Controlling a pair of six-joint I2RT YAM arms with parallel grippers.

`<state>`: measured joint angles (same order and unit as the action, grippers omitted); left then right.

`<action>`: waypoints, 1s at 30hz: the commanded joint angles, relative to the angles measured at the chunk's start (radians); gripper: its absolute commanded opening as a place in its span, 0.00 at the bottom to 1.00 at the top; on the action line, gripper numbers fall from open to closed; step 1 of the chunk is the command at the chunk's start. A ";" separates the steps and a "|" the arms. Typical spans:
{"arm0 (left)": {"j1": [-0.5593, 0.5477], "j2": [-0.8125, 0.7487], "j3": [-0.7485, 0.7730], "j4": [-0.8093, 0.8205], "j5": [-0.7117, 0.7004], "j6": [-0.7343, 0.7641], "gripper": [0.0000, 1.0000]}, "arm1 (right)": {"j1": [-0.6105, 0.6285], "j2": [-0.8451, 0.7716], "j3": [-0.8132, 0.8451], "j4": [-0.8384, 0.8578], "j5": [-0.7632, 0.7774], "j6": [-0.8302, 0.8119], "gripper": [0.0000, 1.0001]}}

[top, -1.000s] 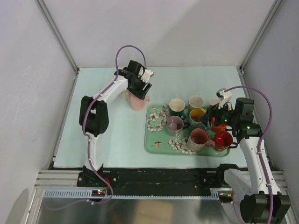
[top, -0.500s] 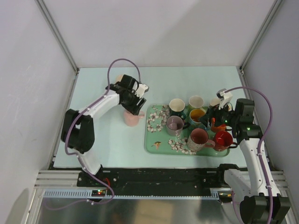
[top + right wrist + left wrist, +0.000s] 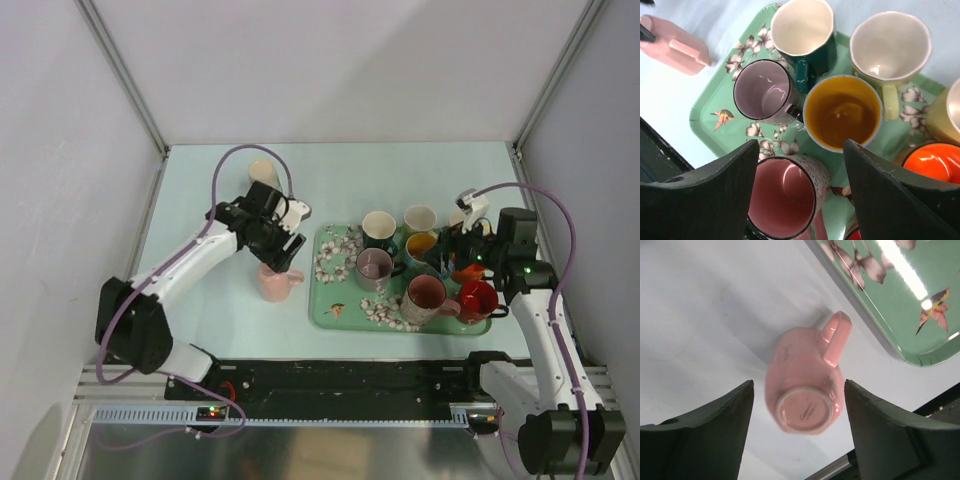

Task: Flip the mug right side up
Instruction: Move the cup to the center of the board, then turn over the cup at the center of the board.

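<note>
Pink mug (image 3: pixel 802 390) inverted on pale table (image 3: pixel 700 315), axis vertical, base up, below left pincer (image 3: pixel 798 395), jaws parted; handle toward green tray (image 3: pixel 900 305). Right pincer (image 3: pixel 801 150) likewise parted.

Pale-green table (image 3: pixel 400 180) w/ plain white walls (image 3: pixel 340 70) on 3 sides (alu posts (image 3: pixel 125 78) at back corners), even light

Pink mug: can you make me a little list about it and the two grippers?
pink mug: bottom up, handle toward the tray
place: left of the tray, not on it
left gripper: jaws wide, either side of the pink mug; grip unclear
right gripper: open, empty, above the upright mugs on the tray
task: not yet done
</note>
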<state>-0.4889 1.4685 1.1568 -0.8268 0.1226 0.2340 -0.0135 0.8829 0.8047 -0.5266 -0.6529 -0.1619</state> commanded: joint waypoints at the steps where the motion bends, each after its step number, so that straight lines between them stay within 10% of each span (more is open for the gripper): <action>1: 0.001 -0.143 0.130 -0.016 -0.087 -0.012 0.80 | 0.101 0.048 0.102 0.005 0.033 -0.110 0.73; 8: 0.067 -0.324 0.233 -0.035 -0.161 -0.050 0.98 | 0.490 0.192 0.193 0.028 0.134 -0.417 0.76; 15: 0.207 -0.536 0.172 0.034 -0.008 -0.132 0.94 | 0.798 0.495 0.298 0.269 0.188 -0.478 0.76; 30: 0.601 -0.752 -0.056 0.042 0.309 -0.283 0.90 | 0.920 1.055 0.566 0.386 0.195 -0.384 0.67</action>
<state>0.0589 0.7803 1.1118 -0.8131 0.2852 -0.0048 0.8757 1.8797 1.3006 -0.2092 -0.4877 -0.5499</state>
